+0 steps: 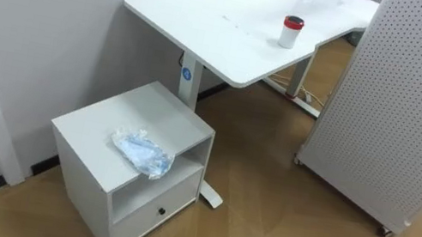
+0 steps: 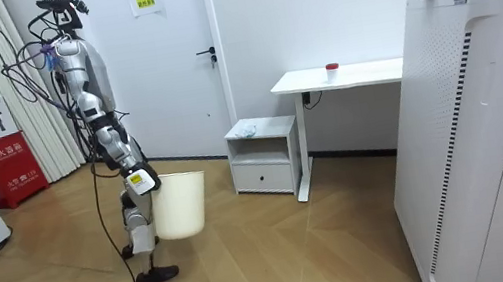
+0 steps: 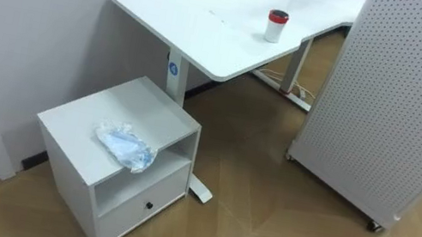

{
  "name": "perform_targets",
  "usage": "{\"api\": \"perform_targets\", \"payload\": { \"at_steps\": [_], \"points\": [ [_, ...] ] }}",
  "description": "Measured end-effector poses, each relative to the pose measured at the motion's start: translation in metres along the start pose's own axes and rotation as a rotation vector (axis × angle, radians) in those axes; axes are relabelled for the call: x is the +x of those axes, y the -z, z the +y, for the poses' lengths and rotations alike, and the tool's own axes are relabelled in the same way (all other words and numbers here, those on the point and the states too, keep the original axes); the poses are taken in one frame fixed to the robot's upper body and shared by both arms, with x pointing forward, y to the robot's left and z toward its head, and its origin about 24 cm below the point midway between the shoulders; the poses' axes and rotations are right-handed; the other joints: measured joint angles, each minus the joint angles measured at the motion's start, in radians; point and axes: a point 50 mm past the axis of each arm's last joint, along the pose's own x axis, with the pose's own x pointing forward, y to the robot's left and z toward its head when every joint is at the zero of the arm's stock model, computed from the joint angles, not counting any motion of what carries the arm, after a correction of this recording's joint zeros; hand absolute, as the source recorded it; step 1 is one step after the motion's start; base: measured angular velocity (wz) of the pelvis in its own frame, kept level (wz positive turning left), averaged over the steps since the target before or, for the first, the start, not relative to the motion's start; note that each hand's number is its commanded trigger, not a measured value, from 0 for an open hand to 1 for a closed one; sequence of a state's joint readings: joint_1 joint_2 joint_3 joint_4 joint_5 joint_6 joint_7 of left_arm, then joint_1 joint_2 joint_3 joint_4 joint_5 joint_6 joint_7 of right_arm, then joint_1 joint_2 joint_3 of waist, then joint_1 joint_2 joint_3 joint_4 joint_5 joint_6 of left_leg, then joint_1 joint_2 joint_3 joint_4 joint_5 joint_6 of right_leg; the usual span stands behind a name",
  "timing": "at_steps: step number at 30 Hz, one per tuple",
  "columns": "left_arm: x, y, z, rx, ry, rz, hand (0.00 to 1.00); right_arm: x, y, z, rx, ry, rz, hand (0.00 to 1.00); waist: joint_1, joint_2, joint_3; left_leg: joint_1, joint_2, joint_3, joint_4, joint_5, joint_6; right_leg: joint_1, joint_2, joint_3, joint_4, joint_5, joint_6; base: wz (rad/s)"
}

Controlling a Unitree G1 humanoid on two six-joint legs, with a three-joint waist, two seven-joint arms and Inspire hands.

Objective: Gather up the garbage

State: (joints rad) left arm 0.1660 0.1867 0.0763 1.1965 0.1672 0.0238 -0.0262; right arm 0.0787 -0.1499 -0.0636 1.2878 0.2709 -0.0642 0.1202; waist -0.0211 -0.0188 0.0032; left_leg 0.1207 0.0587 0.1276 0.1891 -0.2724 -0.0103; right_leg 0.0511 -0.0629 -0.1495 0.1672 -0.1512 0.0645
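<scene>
Pale-blue on white: looking down at a crumpled pale-blue plastic wrapper [image 1: 142, 153], lying near the front edge on top of a small white cabinet with an open shelf and a drawer [image 1: 96, 129], left of and nearer than a white desk [image 1: 210, 22]. Standing well apart from that cabinet on the wooden floor [image 2: 280, 258], at the room view's left. Carrying a cream plastic waste bin [image 2: 181, 205] low at the side, mouth up, probably keeping it ready for the wrapper. Reaching down to its rim with what is looking like the right hand [image 2: 141, 182]; how firmly closed, cannot tell. Not yet touching a white cup with a red lid [image 1: 291, 32] far back on the desk.
</scene>
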Motion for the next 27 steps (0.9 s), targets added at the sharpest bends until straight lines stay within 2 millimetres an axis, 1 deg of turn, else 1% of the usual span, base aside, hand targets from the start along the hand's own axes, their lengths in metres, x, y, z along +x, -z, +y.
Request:
{"api": "perform_targets", "payload": {
  "at_steps": [11, 22, 24, 25, 26, 27],
  "points": [
    [0.000, 0.000, 0.000, 0.000, -0.007, 0.000, 0.00, 0.000, 0.000, 0.000, -0.002, 0.007, -0.001, 1.00, 0.002, 0.005, 0.0029, 0.000, 0.000, 0.001, 0.000, 0.000, 0.000, -0.001, 0.000, 0.000, 0.000, 0.000, 0.000, 0.00],
    [0.000, 0.001, -0.001, 0.001, -0.015, 0.004, 0.00, 0.000, -0.001, -0.001, -0.003, 0.004, 0.010, 1.00, 0.004, 0.012, 0.0020, -0.010, 0.003, 0.000, 0.012, 0.000, 0.000, -0.003, 0.001, -0.002, 0.002, 0.000, 0.000, 0.00],
    [0.000, 0.003, -0.001, 0.000, -0.018, 0.010, 0.00, 0.001, -0.002, -0.001, -0.005, 0.003, 0.018, 1.00, 0.004, 0.012, 0.0016, -0.011, 0.007, 0.002, 0.019, -0.001, -0.002, -0.003, 0.002, -0.010, 0.008, -0.004, -0.006, 0.00],
    [-0.001, 0.005, 0.000, 0.001, -0.021, 0.015, 0.00, 0.001, -0.003, 0.000, -0.008, -0.001, 0.022, 1.00, 0.005, 0.013, 0.0008, -0.017, 0.016, 0.009, 0.032, -0.008, -0.011, -0.017, 0.005, -0.026, 0.036, -0.016, -0.014, -0.08],
    [-0.001, 0.009, 0.001, 0.000, -0.023, 0.031, 0.00, 0.002, -0.004, 0.002, -0.007, -0.008, 0.018, 1.00, 0.008, 0.007, -0.0006, -0.027, 0.022, 0.011, 0.063, -0.012, -0.019, -0.034, 0.005, -0.048, 0.068, -0.030, -0.023, -0.13],
    [-0.001, 0.012, 0.001, -0.009, -0.025, 0.039, 0.00, 0.002, -0.004, 0.002, -0.008, -0.011, 0.017, 1.00, 0.011, 0.005, 0.0008, -0.033, 0.025, 0.012, 0.084, -0.014, -0.022, -0.038, 0.005, -0.054, 0.082, -0.037, -0.028, -0.20]
  ]
}}
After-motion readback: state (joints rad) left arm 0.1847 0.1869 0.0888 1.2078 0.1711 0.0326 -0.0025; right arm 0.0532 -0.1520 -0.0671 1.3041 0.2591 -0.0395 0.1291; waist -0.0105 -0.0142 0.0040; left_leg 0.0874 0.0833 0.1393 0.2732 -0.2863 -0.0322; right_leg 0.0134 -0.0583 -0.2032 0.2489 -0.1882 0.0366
